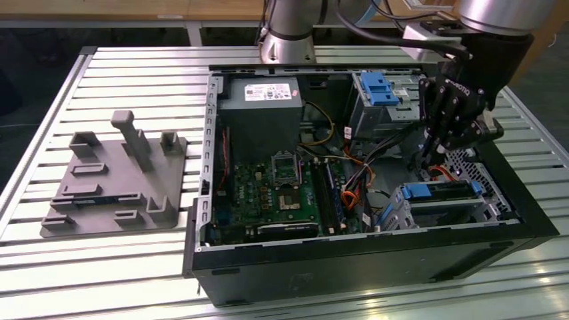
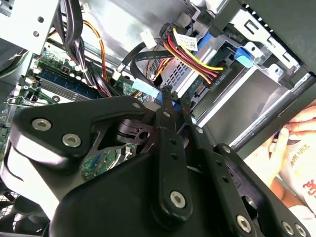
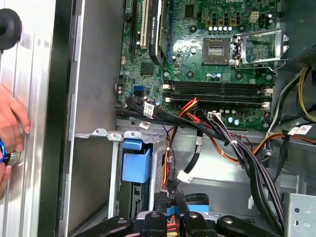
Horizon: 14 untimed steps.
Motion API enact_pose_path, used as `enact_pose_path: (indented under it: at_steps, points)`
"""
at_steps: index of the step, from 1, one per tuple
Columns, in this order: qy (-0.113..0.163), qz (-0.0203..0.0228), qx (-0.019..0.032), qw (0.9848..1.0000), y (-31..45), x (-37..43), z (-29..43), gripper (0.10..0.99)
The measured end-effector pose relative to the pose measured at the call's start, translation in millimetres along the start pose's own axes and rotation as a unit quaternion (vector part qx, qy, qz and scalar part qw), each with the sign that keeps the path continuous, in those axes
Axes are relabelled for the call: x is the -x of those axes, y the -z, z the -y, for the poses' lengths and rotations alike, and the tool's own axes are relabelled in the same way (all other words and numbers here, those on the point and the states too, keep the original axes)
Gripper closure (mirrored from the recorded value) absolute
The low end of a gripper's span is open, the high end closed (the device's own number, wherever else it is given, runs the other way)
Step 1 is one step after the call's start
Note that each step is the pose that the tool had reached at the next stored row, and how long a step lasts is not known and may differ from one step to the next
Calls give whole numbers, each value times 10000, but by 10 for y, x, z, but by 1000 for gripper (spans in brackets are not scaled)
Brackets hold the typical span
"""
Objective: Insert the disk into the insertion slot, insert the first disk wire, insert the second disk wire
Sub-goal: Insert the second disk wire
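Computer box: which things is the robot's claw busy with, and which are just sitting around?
For the job:
the claw
the disk in its blue frame
the insertion slot around it
the blue-tipped wire by the claw

Just sitting around:
the grey stand on the table
the green motherboard
the tall bay with the blue latch
a person's hand outside the case
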<state>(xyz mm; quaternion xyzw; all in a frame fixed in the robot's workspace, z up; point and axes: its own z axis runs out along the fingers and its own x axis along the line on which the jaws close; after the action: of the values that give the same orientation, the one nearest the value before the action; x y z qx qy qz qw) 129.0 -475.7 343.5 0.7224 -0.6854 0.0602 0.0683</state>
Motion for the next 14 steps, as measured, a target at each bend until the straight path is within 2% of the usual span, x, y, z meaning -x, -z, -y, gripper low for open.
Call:
enact_pose_path:
  at_steps: [2, 5, 6, 7, 9, 14]
  points:
    - [-1, 22, -7, 10000, -2, -8, -4, 871]
    - [-3, 98, -18, 9999, -4, -21, -7, 871]
    - [-3, 127, -20, 9999, -5, -28, -8, 882]
    - [-3, 152, -22, 9999, -7, -37, -8, 941]
    - [-4, 198, -24, 9998, -10, -55, -10, 941]
    - [-5, 239, -26, 9997, -19, -102, -12, 941]
